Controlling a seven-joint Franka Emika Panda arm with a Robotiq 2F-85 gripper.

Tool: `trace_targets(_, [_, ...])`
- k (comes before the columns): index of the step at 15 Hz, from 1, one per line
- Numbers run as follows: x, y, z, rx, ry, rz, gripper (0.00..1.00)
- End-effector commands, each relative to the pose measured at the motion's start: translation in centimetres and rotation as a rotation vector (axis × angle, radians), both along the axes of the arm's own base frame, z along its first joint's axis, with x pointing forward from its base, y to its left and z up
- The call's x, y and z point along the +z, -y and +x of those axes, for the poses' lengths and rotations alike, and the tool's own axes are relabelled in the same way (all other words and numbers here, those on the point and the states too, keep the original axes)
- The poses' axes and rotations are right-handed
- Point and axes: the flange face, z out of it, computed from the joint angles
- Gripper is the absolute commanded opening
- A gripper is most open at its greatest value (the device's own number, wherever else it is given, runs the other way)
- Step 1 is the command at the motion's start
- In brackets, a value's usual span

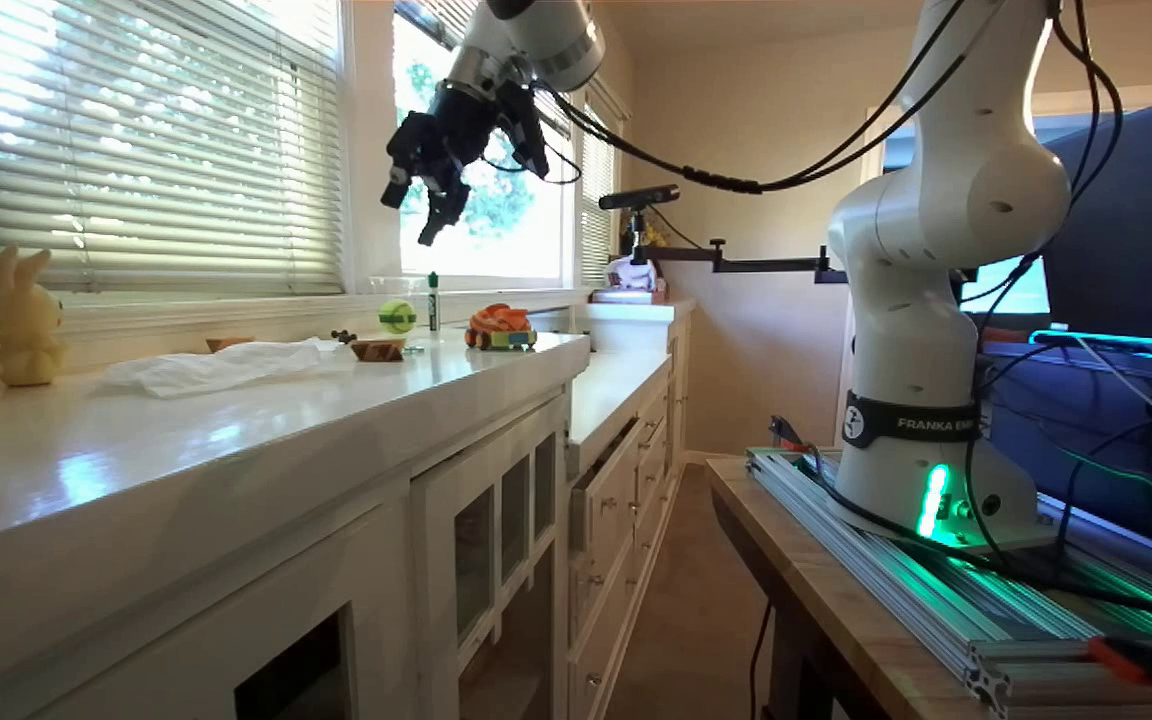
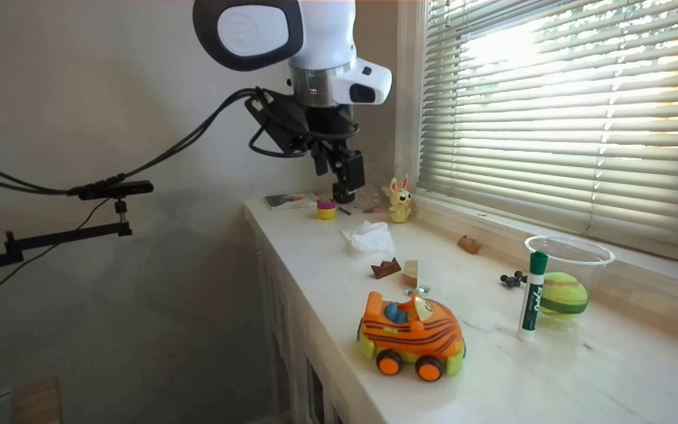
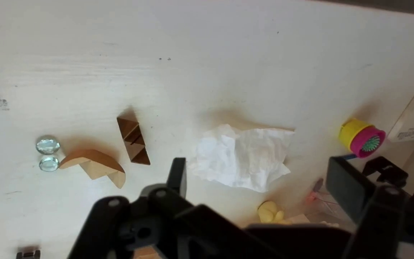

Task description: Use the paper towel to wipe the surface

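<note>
The white crumpled paper towel lies on the white countertop. It also shows in another exterior view and in the wrist view, where it lies between and beyond the fingertips. My gripper is open and empty, high above the countertop. It also shows from another side in an exterior view. In the wrist view the two fingers of the gripper stand wide apart, with nothing between the pads. A few small dark marks show on the countertop in the wrist view.
Near the towel stand a yellow rabbit, a yellow-and-pink tub, brown pieces and clear gems. Farther along are an orange toy car, an upright marker and a clear cup with a ball in it. Window blinds border the counter.
</note>
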Motion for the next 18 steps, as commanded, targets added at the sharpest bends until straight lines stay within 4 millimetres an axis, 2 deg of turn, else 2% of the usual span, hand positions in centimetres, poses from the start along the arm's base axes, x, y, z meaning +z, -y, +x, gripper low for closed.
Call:
trace_targets(1, [0.6, 1.1, 2.8, 0.045, -0.02, 0.015, 1.0])
trace_targets(4, [1.0, 1.7, 4.9, 0.076, -0.05, -0.013, 1.0])
trace_targets(8, [0.2, 1.3, 8.1, 0.135, -0.119, -0.056, 1.0])
trace_targets(12, [-1.1, -0.2, 11.5, 0.193, -0.176, -0.128, 1.0])
trace_targets(18, [-1.9, -3.1, 15.8, 0.271, -0.164, -0.243, 1.0])
